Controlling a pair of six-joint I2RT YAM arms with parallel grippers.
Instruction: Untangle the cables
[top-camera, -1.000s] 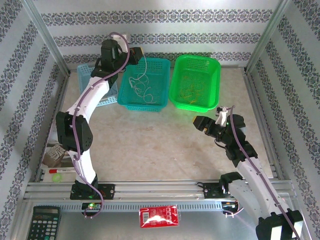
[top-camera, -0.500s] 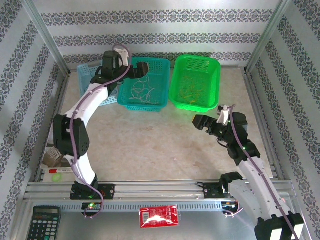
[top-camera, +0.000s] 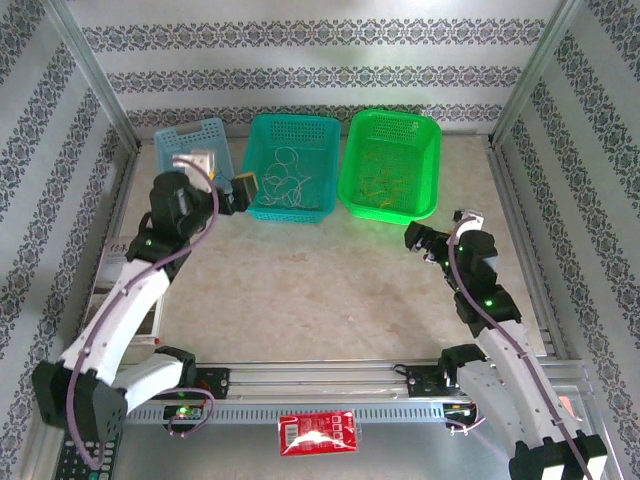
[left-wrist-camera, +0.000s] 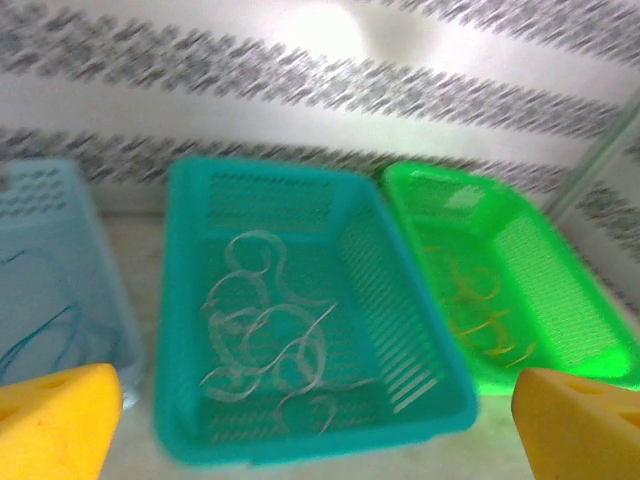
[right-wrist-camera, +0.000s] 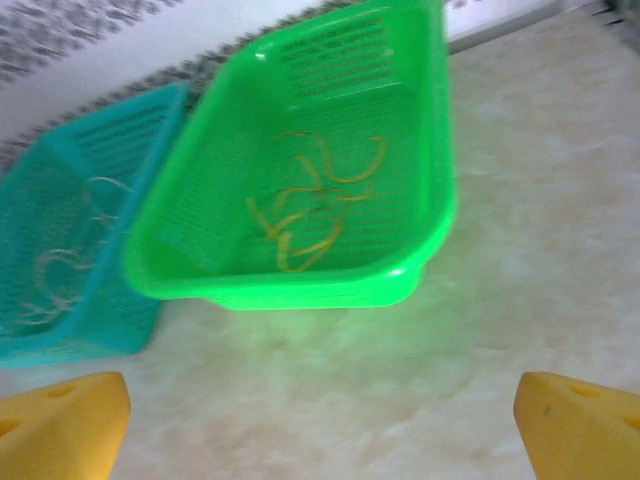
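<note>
- Left hand (top-camera: 243, 187): upper left of the top view, just beside the near left corner of the teal basket (top-camera: 290, 122). Fingers spread fully apart, nothing between them, touching nothing.
- Yellow pads (left-wrist-camera: 55, 425): in the two lower corners of the left wrist view, far apart.
- Right hand (top-camera: 418, 240): right of centre in the top view, below the green basket (top-camera: 392, 120) in the frame, over bare surface (top-camera: 320, 290). Fingers wide apart, empty.
- White cables (left-wrist-camera: 265, 340): thin curly strands in a loose overlapping heap on the floor of the teal basket, centre of the left wrist view.
- Yellow-orange cables (right-wrist-camera: 310, 205): several curved strands crossing one another inside the green basket, upper centre of the right wrist view.
- Blue cables (left-wrist-camera: 40, 335): a few thin strands in the light-blue basket (top-camera: 190, 135), left edge of the left wrist view.
- Baskets: three side by side along the top of the top view, against the patterned back wall.
</note>
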